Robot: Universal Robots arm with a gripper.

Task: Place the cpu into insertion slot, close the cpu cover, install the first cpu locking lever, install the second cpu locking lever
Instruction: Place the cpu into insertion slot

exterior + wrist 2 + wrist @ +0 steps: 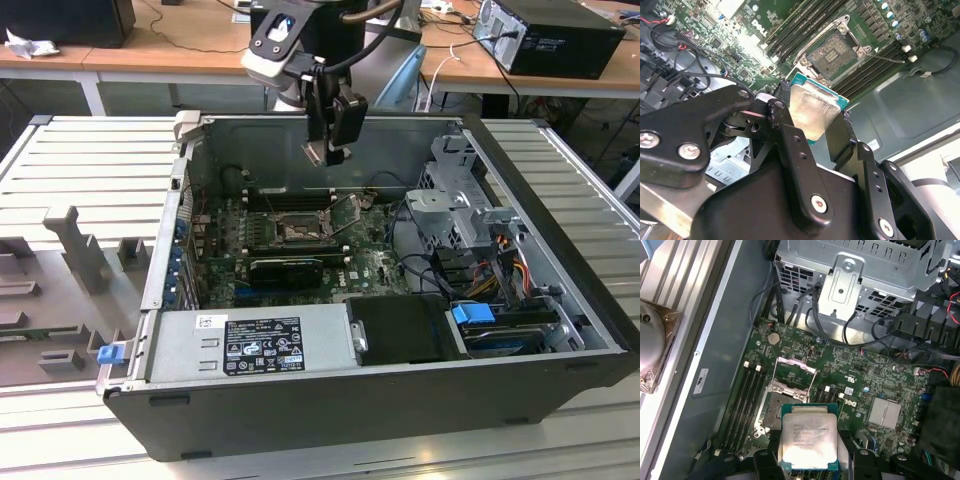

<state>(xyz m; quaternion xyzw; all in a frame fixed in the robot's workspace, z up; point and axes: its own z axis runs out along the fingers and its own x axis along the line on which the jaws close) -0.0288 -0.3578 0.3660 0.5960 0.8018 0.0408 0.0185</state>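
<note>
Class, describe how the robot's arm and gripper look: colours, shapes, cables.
The arm has a grey wrist joint with a blue cap, a black cable looping beside it. The gripper is black: angular linked fingers studded with silver screws.

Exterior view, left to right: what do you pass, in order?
Grey molded tray → blue latch → socket → silver drive cage → orange and yellow wires. The claw holding the chip hangs above the board, left out.
</note>
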